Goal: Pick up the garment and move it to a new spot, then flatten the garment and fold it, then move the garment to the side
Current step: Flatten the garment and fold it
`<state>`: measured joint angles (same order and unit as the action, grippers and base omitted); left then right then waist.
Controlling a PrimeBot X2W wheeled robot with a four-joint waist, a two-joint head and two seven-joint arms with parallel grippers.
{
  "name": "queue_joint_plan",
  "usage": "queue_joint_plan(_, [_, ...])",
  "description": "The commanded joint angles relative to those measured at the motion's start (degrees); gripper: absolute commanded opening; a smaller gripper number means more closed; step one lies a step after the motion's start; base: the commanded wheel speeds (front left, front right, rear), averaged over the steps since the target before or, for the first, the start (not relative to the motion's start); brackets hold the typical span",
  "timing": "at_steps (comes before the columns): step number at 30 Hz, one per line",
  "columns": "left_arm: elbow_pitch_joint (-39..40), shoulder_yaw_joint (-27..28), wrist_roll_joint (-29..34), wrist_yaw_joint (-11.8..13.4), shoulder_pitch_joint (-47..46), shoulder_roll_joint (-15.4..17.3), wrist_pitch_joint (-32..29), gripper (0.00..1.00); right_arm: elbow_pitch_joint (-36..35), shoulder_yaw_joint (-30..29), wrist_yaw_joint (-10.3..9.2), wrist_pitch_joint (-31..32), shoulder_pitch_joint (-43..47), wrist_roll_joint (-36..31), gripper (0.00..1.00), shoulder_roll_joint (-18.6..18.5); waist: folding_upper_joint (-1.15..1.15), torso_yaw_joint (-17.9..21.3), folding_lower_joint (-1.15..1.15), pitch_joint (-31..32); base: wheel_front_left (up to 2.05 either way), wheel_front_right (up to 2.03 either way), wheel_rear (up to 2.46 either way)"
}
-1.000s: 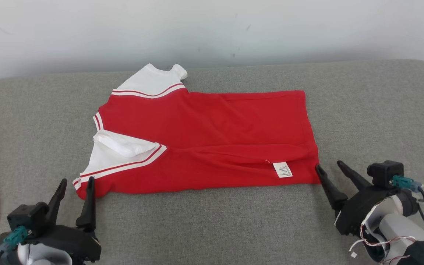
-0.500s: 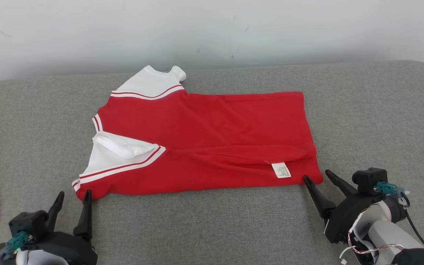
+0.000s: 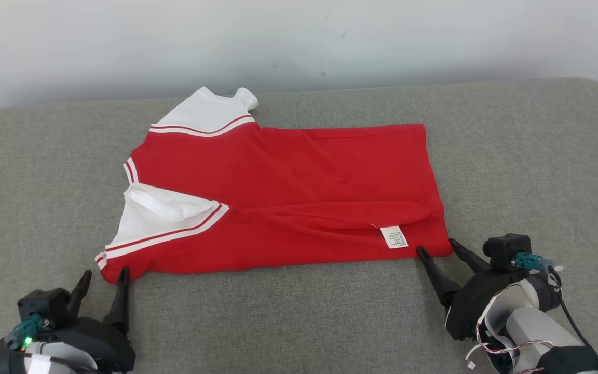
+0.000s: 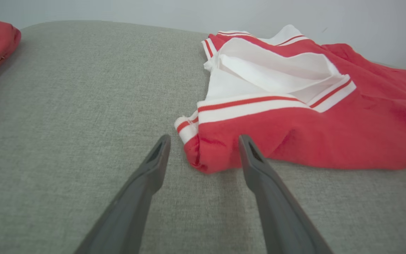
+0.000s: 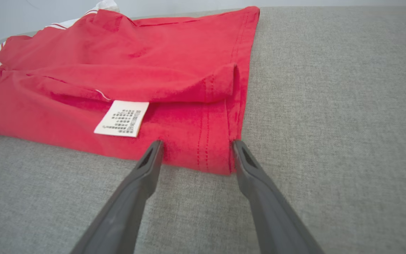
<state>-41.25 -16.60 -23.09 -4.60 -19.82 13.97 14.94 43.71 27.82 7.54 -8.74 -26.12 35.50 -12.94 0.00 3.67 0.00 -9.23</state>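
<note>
I have the red-and-white garment (image 3: 299, 192) lying flat mid-frame on the grey fabric surface (image 3: 527, 156), with my left gripper (image 3: 106, 271) at lower left and my right gripper (image 3: 436, 245) at lower right, both with jaws released, fingertips at its near corners, grasping nothing.

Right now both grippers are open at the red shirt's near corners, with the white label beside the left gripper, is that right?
No: the white label sits beside the right gripper, not the left gripper, as the right wrist view shows. The rest holds.
</note>
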Motion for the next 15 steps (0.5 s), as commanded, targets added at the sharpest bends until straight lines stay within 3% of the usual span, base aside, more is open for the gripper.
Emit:
queue_joint_plan(1, [-0.88,0.31,0.52,-0.28,-0.84,-0.07,0.32,1.0,0.49,-0.2,-0.1,0.06,-0.61,-0.38,1.0,0.08,0.0,0.23,0.0,-0.27,0.0,0.0,0.0])
queue_joint_plan(9, [-5.46,0.92,1.33,-1.4,-2.53,-1.01,0.32,1.0,2.84,-0.51,-0.1,-0.33,-1.92,-0.62,1.0,1.84,0.0,0.42,0.0,-0.67,0.0,0.0,0.0])
queue_joint_plan(10, [-6.05,1.13,0.74,-1.59,-2.87,-1.25,0.32,0.93,3.31,-0.57,-0.1,-0.45,-2.1,-0.56,0.99,2.03,0.0,0.35,0.0,-0.71,0.0,0.0,0.0])
queue_joint_plan(11, [-7.06,1.17,0.21,-1.95,-2.92,-1.41,0.31,0.31,4.0,-0.96,-0.1,-0.62,-2.35,-0.34,0.85,2.16,0.0,0.3,0.0,-0.72,0.0,0.0,0.0])
queue_joint_plan(12, [-8.05,1.1,-0.22,-2.21,-3.05,-1.56,0.27,0.0,4.7,-1.16,-0.1,-0.91,-2.66,-0.39,0.49,2.29,0.0,0.24,0.0,-0.71,0.0,0.0,0.0])
queue_joint_plan(13, [-9.24,0.59,-0.4,-2.47,-3.62,-1.54,0.27,0.0,6.02,-1.2,-0.1,-1.28,-3.04,-0.75,0.0,3.04,0.0,0.13,0.0,-0.66,0.0,0.0,0.0])
queue_joint_plan(15, [-9.12,1.09,-1.18,-2.71,-4.12,-1.56,0.27,0.0,6.58,-1.02,-0.1,-1.31,-3.05,0.19,0.0,3.9,0.0,-0.09,0.0,-0.58,0.0,0.0,0.0])
